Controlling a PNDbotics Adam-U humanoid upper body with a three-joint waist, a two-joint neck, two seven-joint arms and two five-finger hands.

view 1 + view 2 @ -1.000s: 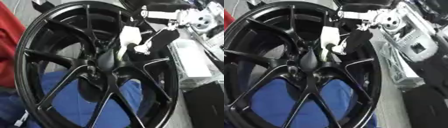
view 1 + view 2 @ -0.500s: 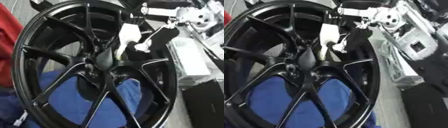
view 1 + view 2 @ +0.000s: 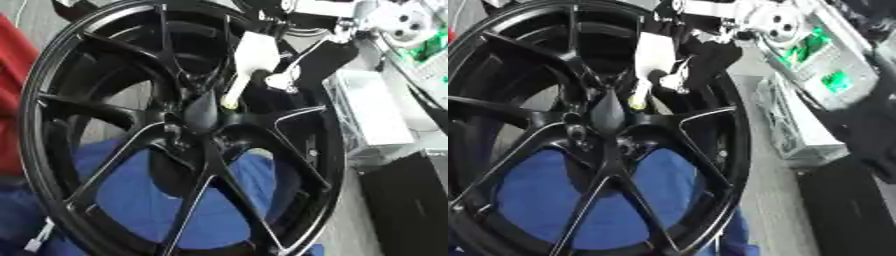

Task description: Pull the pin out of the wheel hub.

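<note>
Right hand (image 3: 289, 70) reaching in from far right, fingers curled on pale pin (image 3: 234, 92) at black wheel hub (image 3: 197, 117); left hand unseen

Right hand (image 3: 289, 65) — white and black fingers (image 3: 255, 52), silver round wrist joint (image 3: 395, 20) with dark holes — silver arm links

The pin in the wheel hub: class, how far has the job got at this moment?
Done: the right hand has reached the wheel from the upper right. In hand: its white-covered fingers lie on the pale pin, whose yellowish tip sits right at the hub. Left: whether the tip has left the hub cannot be told; drawing the pin clear remains. No left hand shows.
</note>
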